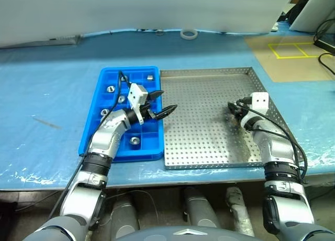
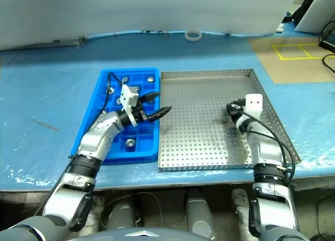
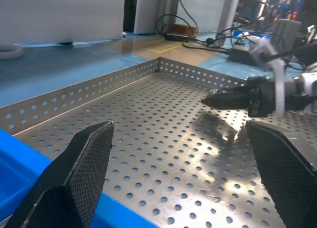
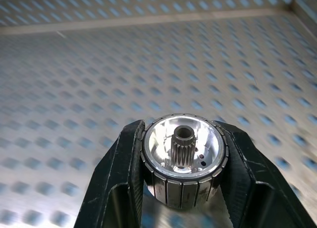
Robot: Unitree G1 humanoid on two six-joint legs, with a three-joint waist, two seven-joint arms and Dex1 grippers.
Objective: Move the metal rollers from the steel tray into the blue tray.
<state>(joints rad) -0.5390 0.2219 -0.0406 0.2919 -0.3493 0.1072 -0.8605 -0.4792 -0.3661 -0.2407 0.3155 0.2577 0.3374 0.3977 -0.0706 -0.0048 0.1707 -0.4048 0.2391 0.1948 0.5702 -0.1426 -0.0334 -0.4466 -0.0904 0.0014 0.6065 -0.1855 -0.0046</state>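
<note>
Right tool: clamped on one metal roller, a black finger pressed to each side of it, low over the right part of the steel tray.
Held roller: short, shiny silver cylinder with a ribbed outer band, a dished bright face and a small toothed hub around a central hole.
Held roller axis: the holed face looks back toward the wrist and tips up a little.
Left tool: wide open and holding nothing, tips over the seam between the blue tray and the steel tray, pointing towards the right tool.
Other rollers: several sit singly in the blue tray's square compartments, holes upward.
Trays: side by side on the blue-covered worktop, blue tray on the left.
Writing: none readable.
</note>
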